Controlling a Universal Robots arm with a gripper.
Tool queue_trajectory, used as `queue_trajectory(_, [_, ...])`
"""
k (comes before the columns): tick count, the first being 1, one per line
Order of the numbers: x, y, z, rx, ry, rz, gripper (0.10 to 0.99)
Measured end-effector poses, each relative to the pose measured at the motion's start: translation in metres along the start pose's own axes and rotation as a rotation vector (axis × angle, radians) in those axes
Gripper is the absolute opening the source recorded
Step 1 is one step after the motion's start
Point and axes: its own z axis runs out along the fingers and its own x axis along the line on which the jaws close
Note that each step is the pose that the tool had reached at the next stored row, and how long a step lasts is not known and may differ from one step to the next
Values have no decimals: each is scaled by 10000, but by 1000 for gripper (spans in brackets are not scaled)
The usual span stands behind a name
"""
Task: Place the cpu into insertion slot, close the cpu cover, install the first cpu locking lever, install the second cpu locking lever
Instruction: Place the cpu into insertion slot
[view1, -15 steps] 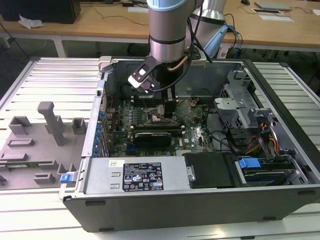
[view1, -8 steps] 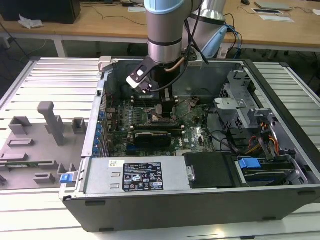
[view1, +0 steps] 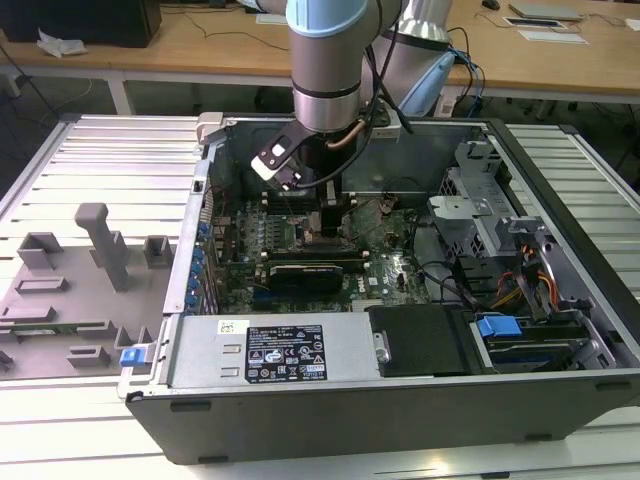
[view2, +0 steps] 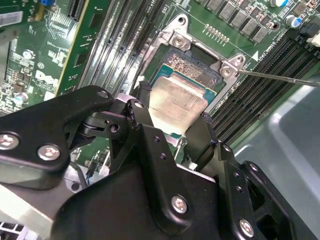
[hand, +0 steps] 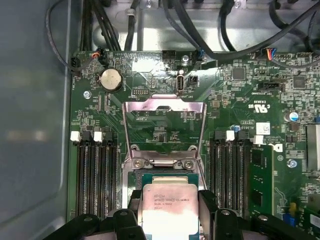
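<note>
Exterior view: my gripper (view1: 331, 222) is reaching down into the open computer case (view1: 400, 395) and hanging over the green board (view1: 385, 270), near its middle.

Second wrist view: I am holding the cpu (view2: 175, 102) by two opposite edges, with my fingers (view2: 142, 107) wide apart against it. The cpu is sitting over the insertion slot (view2: 192, 61) and covering its nearer part, while the far strip of contacts is lying bare. I cannot tell whether it is touching yet. A thin lever (view2: 280, 77) is lying out sideways, clear of the slot.

First wrist view: the cpu cover (hand: 140, 109) is standing swung open beyond the cpu.

Risks, my judgement:
- The cpu is looking offset and perhaps tilted. Going down like that, a corner could dig into the contacts and bend them.
- I am gripping thin edges, so slipping is possible.
- The cover dropping early would be trapping my fingers.
</note>
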Motion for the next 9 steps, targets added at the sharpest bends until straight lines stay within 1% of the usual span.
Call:
queue_trajectory(3, [6,-10,36,6,-3,25,533])
queue_trajectory(7, [18,-26,120,27,-7,83,533])
queue_trajectory(9, [25,-33,140,31,-8,93,533])
